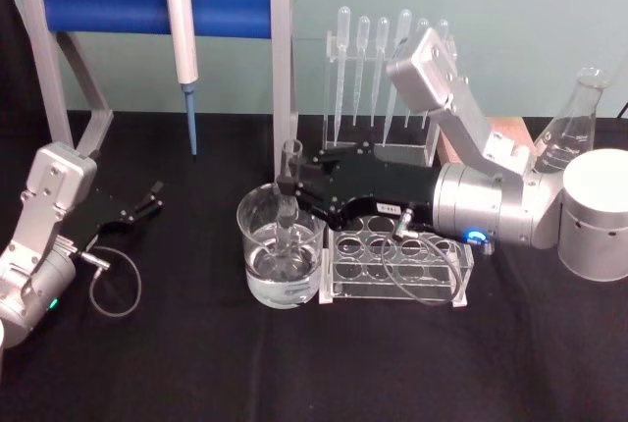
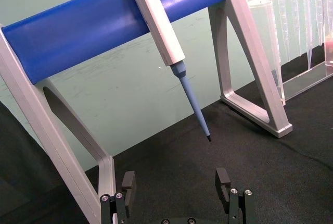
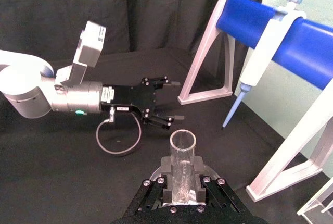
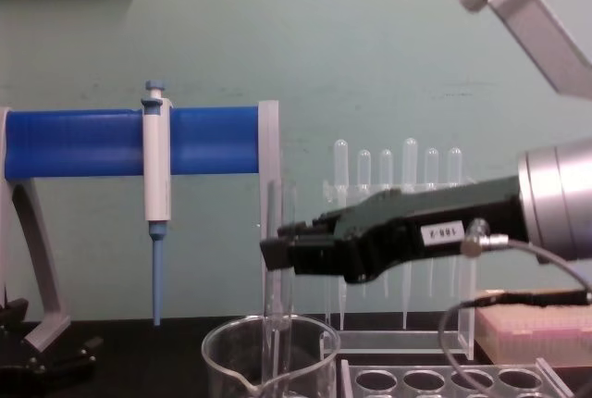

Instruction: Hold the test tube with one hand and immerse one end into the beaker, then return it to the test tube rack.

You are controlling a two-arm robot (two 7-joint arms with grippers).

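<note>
Test tube (image 1: 291,159), clamped in right tool (image 1: 287,187), dips inside beaker (image 1: 251,245) rim; left tool (image 1: 153,196) parted.

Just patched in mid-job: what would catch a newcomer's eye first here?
The right tool holds the test tube upright, its lower end down inside the beaker at the centre of the table, beside the clear rack. Behind, a white-and-blue pipettor hangs from a blue bar; the left tool is open at the left.

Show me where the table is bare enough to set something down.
Bare table: the front strip before the beaker and rack, and the patch between the open left hand and the beaker. Crowded: the right hand holding the test tube in the beaker, beside the rack.
</note>
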